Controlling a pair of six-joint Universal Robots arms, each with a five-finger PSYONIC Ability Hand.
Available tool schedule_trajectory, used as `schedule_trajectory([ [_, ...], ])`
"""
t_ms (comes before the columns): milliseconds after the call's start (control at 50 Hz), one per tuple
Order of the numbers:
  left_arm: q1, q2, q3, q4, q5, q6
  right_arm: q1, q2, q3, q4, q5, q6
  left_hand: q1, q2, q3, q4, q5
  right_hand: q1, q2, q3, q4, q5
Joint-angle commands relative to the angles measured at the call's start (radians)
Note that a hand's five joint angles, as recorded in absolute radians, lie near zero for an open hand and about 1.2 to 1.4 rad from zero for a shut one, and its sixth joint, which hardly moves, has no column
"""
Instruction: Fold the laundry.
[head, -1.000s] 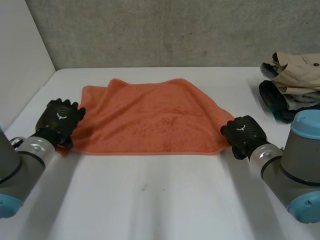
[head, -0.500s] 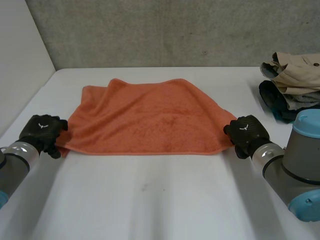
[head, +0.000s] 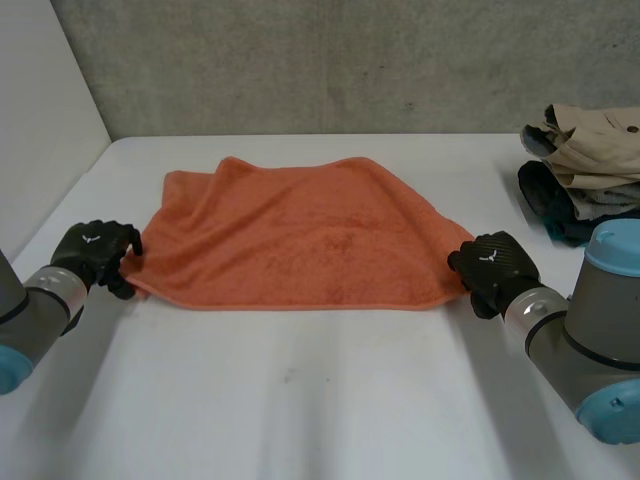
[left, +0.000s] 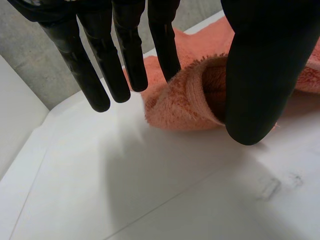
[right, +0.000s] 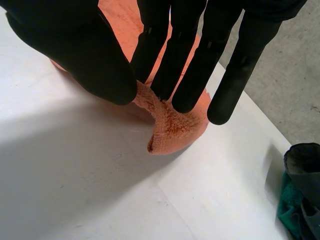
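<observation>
An orange towel (head: 300, 235) lies spread flat on the white table (head: 300, 400), with a small fold at its far left corner. My left hand (head: 95, 250) is at the towel's near left corner. In the left wrist view that corner (left: 185, 95) bunches up between the thumb (left: 255, 75) and the straight fingers (left: 165, 55), which press on it. My right hand (head: 492, 265) is at the near right corner. There the thumb (right: 75, 45) and fingers pinch the towel's edge (right: 172, 127), which is lifted slightly off the table.
A pile of other clothes (head: 585, 185), beige over dark blue and green, sits at the table's far right; its dark edge (right: 302, 190) lies beside my right hand. A white side wall (head: 40, 120) borders the table on the left, and a grey wall stands behind.
My left hand slid off the towel's left side toward me, then came in at the near left corner with its fingers closing on it. The right hand has stayed put.
</observation>
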Motion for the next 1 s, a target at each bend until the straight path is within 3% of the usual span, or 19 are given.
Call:
schedule_trajectory([
  [20, -0.003, 0.000, 0.005, -0.003, -0.003, -0.003, 0.000, 0.003, -0.001, 0.000, 0.000, -0.001, 0.064, 0.064, 0.063, 0.059, 0.065, 0.303, 0.215, 0.205, 0.197, 0.205],
  [160, -0.002, 0.000, 0.010, -0.020, -0.003, 0.001, 0.000, 0.004, -0.001, 0.000, 0.000, -0.003, 0.105, 0.104, 0.104, 0.100, 0.106, 0.303, 0.215, 0.205, 0.197, 0.205],
  [200, 0.000, 0.000, 0.017, -0.017, -0.001, 0.005, 0.000, 0.006, -0.001, 0.000, -0.001, -0.003, 0.271, 0.271, 0.270, 0.267, 0.273, 0.303, 0.215, 0.205, 0.197, 0.205],
  [260, 0.002, -0.034, 0.054, -0.009, -0.013, 0.009, 0.000, 0.007, -0.004, -0.002, -0.001, -0.003, 0.766, 0.766, 0.765, 0.762, 0.768, 0.303, 0.215, 0.205, 0.197, 0.205],
  [360, 0.000, -0.094, 0.129, -0.023, -0.099, 0.014, 0.000, -0.002, -0.021, 0.006, 0.000, -0.009, 0.768, 0.768, 0.767, 0.763, 0.770, 0.303, 0.215, 0.205, 0.197, 0.205],
  [440, 0.006, 0.042, 0.106, -0.050, -0.127, 0.011, 0.002, -0.029, -0.043, 0.046, 0.002, -0.041, 0.768, 0.768, 0.767, 0.763, 0.770, 0.303, 0.215, 0.205, 0.197, 0.205],
  [640, 0.000, 0.423, -0.058, -0.176, -0.023, 0.034, -0.055, -0.296, -0.101, 0.472, 0.003, -0.314, 0.768, 0.768, 0.767, 0.763, 0.770, 0.303, 0.215, 0.205, 0.197, 0.205],
  [720, 0.006, 0.564, -0.145, -0.244, -0.004, 0.154, -0.064, -0.403, -0.093, 0.638, 0.000, -0.404, 0.768, 0.768, 0.767, 0.763, 0.770, 0.303, 0.215, 0.205, 0.197, 0.205],
  [880, 0.003, 0.540, -0.247, -0.247, 0.011, 0.495, -0.138, -0.447, -0.072, 0.758, -0.012, -0.521, 0.768, 0.768, 0.767, 0.763, 0.770, 0.303, 0.215, 0.205, 0.197, 0.205],
  [960, -0.003, 0.408, -0.221, -0.241, 0.002, 0.604, -0.140, -0.350, -0.093, 0.730, -0.007, -0.513, 0.768, 0.768, 0.767, 0.763, 0.770, 0.303, 0.215, 0.205, 0.197, 0.205],
  [1000, -0.009, 0.348, -0.184, -0.239, 0.002, 0.623, -0.127, -0.234, -0.136, 0.669, 0.005, -0.503, 0.768, 0.768, 0.767, 0.763, 0.770, 0.303, 0.215, 0.205, 0.197, 0.205],
])
